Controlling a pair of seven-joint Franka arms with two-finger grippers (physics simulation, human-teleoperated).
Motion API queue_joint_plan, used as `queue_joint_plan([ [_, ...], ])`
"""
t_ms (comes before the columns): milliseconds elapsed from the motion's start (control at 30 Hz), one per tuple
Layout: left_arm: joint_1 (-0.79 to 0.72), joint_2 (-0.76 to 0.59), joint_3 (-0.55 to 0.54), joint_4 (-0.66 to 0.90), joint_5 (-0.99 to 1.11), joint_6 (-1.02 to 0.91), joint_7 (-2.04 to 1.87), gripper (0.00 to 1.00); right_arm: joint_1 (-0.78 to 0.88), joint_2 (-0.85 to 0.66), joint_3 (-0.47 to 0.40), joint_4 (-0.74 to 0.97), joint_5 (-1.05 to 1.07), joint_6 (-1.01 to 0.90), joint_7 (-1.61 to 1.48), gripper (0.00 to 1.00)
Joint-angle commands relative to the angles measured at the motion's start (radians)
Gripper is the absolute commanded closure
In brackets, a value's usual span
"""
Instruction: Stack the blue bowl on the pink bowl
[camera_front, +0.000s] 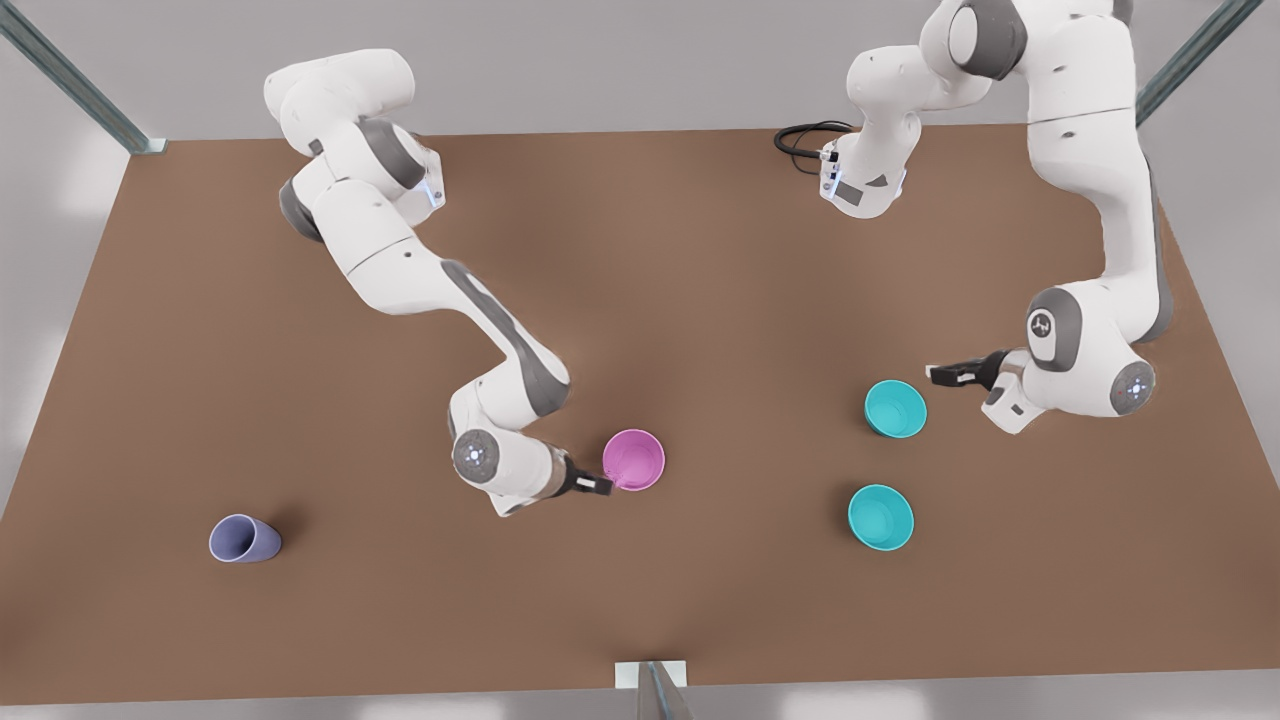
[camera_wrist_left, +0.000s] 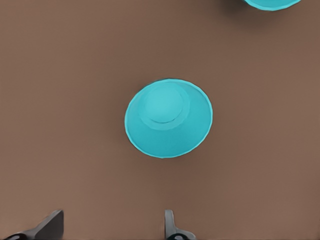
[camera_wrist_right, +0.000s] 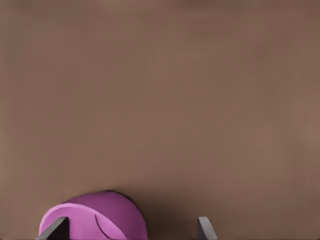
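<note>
The brown worktop (camera_front: 700, 250) carries everything, and the two white arms reach over it from the far side. On the front view's left, the right arm bends down to the pink bowl (camera_front: 634, 459), which sits near the middle of the worktop. On the front view's right, the left arm hangs beside the farther of two teal bowls.

That farther one, the blue bowl (camera_front: 895, 408), is the one the left wrist view looks down on; its look-alike, the second teal bowl (camera_front: 880, 517), sits nearer the camera, close by but apart. A lavender cup (camera_front: 244, 539) stands upright far off at the front view's left.

By my judgement the task is barely begun: the blue bowl rests on the worktop, well apart from the pink bowl, unlifted. Grasping, carrying and stacking all remain.

The left gripper (camera_front: 945, 374) hovers just beside the blue bowl, fingers (camera_wrist_left: 171, 224) spread wide and holding nothing. The right gripper (camera_front: 598, 486) sits at the pink bowl's rim, fingers (camera_wrist_right: 204, 229) parted, one over the bowl; I cannot tell whether they touch it.
</note>
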Motion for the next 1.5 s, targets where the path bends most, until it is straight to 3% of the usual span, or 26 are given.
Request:
queue_joint_plan([
  [0, 0.014, 0.039, 0.005, -0.043, -0.107, 0.374, 0.524, 0.00, -0.086, -0.020, 0.010, -0.003, 0.003, -0.099, 0.057, 0.00],
  [100, 0.028, 0.084, 0.005, -0.043, -0.107, 0.456, 0.589, 0.00, -0.316, -0.112, -0.004, -0.011, -0.170, -0.400, -0.509, 0.00],
  [167, 0.019, 0.107, 0.005, -0.050, -0.138, 0.463, 0.589, 0.00, -0.398, -0.212, -0.005, -0.003, -0.195, -0.583, -0.636, 0.00],
  [233, 0.004, 0.116, 0.004, -0.055, -0.151, 0.463, 0.589, 0.00, -0.516, -0.293, -0.001, 0.000, -0.201, -0.626, -0.895, 0.00],
  [400, -0.018, 0.145, 0.004, -0.054, -0.151, 0.457, 0.589, 0.00, -0.536, -0.581, 0.001, -0.013, -0.267, -0.837, -0.963, 0.00],
  [433, -0.024, 0.145, 0.004, -0.054, -0.153, 0.456, 0.586, 0.13, -0.536, -0.626, -0.001, -0.037, -0.264, -0.845, -0.957, 0.00],
  [467, -0.024, 0.145, 0.004, -0.054, -0.153, 0.449, 0.577, 0.66, -0.536, -0.635, -0.002, -0.052, -0.264, -0.841, -0.955, 0.00],
  [533, -0.022, 0.143, 0.004, -0.054, -0.153, 0.425, 0.561, 0.79, -0.534, -0.654, -0.002, -0.082, -0.267, -0.810, -0.954, 0.00],
  [733, -0.059, 0.093, 0.004, -0.051, -0.153, 0.420, 0.434, 0.79, -0.534, -0.758, -0.002, -0.252, -0.254, -0.716, -0.948, 0.00],
  [867, -0.198, -0.039, 0.053, -0.051, -0.148, 0.356, 0.208, 0.79, -0.540, -0.764, -0.008, -0.275, -0.216, -0.716, -0.929, 0.00],
  [933, -0.381, -0.078, 0.048, -0.014, -0.148, 0.333, -0.132, 0.79, -0.553, -0.732, -0.010, -0.292, -0.165, -0.704, -0.916, 0.00],
  [1033, -0.469, 0.027, -0.002, 0.188, -0.150, 0.307, -0.389, 0.79, -0.550, -0.755, -0.045, -0.286, -0.158, -0.736, -0.929, 0.00],
  [1067, -0.499, 0.083, -0.013, 0.314, -0.147, 0.226, -0.484, 0.79, -0.483, -0.762, -0.120, -0.289, -0.149, -0.736, -0.929, 0.00],
  [1100, -0.547, 0.178, -0.013, 0.460, -0.083, 0.153, -0.618, 0.79, -0.326, -0.766, -0.299, -0.290, -0.098, -0.736, -0.934, 0.00],
  [1200, -0.590, 0.329, -0.014, 0.607, -0.055, 0.153, -0.819, 0.79, -0.324, -0.769, -0.300, -0.267, -0.119, -0.736, -0.931, 0.00],
  [1467, -0.659, 0.505, -0.014, 0.769, -0.084, 0.199, -0.986, 0.79, -0.321, -0.769, -0.290, -0.260, -0.152, -0.715, -0.928, 0.00],
])
